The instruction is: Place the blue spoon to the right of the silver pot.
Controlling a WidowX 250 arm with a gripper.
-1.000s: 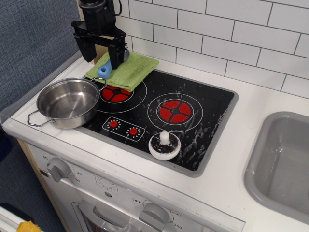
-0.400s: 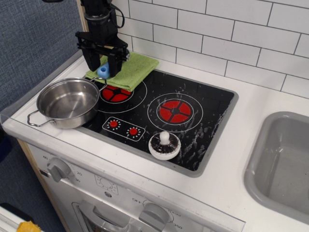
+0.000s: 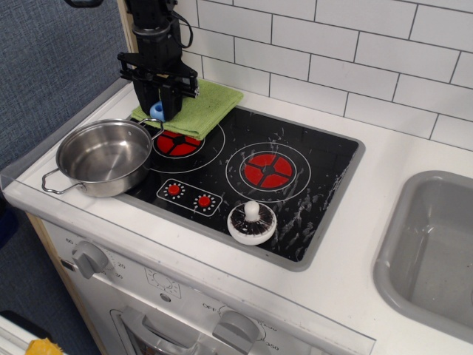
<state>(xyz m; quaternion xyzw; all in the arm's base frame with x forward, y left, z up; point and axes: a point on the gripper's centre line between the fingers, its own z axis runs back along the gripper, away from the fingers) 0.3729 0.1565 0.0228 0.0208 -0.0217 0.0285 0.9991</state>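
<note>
Blue spoon [image 3: 157, 111]: on green cloth [image 3: 198, 105], fingers [image 3: 167, 103] closed around it; you risk snagging cloth when lifting.

I'm seeing a green cloth [image 3: 201, 106] lying far-left on the stovetop [image 3: 295, 170] — a mushroom-like knob [image 3: 251, 222] sitting near, a sink [image 3: 432, 251] lying right.

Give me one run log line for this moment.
black gripper: closed on light-blue plastic spoon | on green cloth | shiny steel pot: front-left

The pot [image 3: 105, 156] is shiny polished metal, the cloth [image 3: 198, 105] soft matt green fabric, the spoon [image 3: 157, 112] smooth blue plastic, the hob [image 3: 295, 177] glossy black.
</note>
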